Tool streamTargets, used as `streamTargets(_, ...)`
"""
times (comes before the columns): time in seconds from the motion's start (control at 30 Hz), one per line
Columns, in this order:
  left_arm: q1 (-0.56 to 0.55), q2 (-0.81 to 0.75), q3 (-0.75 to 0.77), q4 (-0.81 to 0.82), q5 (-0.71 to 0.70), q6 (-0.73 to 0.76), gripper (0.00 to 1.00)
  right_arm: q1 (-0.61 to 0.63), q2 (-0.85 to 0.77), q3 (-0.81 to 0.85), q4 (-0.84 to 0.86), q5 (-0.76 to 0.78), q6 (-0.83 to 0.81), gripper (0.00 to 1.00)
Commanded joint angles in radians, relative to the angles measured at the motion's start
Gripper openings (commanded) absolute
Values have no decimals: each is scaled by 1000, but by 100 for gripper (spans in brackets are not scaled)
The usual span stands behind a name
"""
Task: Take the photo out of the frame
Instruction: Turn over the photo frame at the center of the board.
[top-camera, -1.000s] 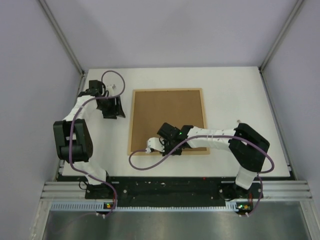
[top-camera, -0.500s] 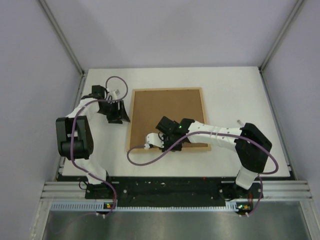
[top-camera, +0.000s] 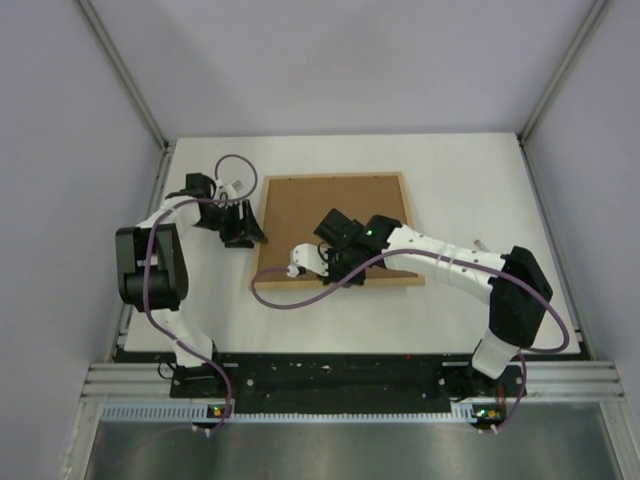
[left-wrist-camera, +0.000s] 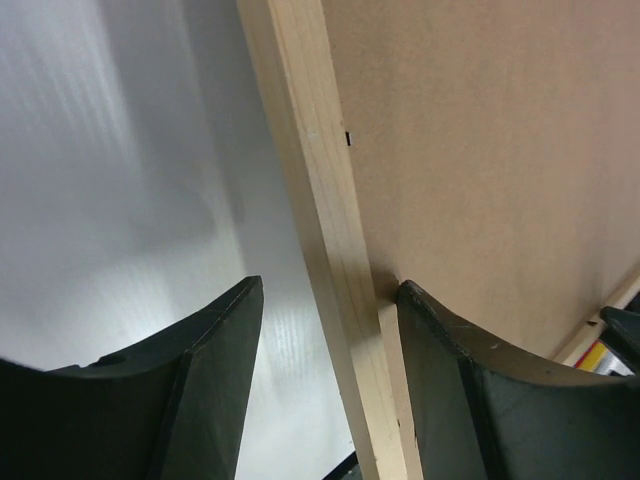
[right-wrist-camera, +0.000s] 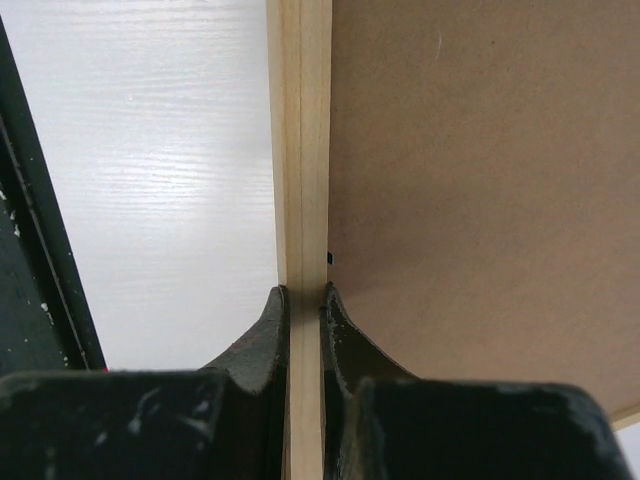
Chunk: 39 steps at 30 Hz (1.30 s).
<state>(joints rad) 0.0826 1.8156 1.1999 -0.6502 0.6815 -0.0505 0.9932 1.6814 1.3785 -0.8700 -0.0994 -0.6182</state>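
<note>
While the right end effector is clamping the frame by its near-edge rail, the left end effector is straddling the left rail, still-unclosed fingers apart, needing square closure.

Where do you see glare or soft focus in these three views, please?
Left wrist view: a broad sheen washes out the table, and the dark left fingers look soft. Right wrist view: even light, the frame rail crisp, the right fingers nearly black. Top view: diffuse light, faint shadows, nothing blown out.
</note>
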Motion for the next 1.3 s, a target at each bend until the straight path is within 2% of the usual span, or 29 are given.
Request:
streamTargets(0.0,-1,40,9,69,145,-58,61,-16,-83,120,23,9,8,0)
streamTargets(0.1,-1,63,1,101,208,-107,56,-18,-80,140,19,26,12,0)
streamTargets(0.2,-1,80,-17,145,262,-164,46,-21,-80,151,20,35,18,0)
streamTargets(0.33,0,77,-46,205,303,-228,23,-22,-88,154,29,46,29,0)
streamTargets(0.47,2,65,-53,233,352,-273,8,-22,-95,146,38,75,28,0)
streamTargets(0.5,2,62,-51,235,363,-281,4,-22,-100,142,43,84,26,4)
streamTargets(0.57,3,50,-51,241,380,-301,0,-22,-104,136,51,121,18,24)
streamTargets(0.67,6,31,-54,259,404,-342,0,-15,-114,119,66,173,-1,50)
streamTargets(0.77,16,19,-60,299,426,-394,0,21,-121,97,88,234,-40,70)
streamTargets(0.83,19,14,-59,328,441,-432,0,60,-123,94,97,273,-63,73)
streamTargets(0.87,19,14,-57,337,443,-442,0,79,-118,96,97,280,-67,80)
streamTargets(1.0,23,14,-49,351,451,-471,0,163,-83,74,120,302,-68,81)
streamTargets(1.27,26,56,9,354,455,-531,0,286,-14,-96,403,510,37,83)
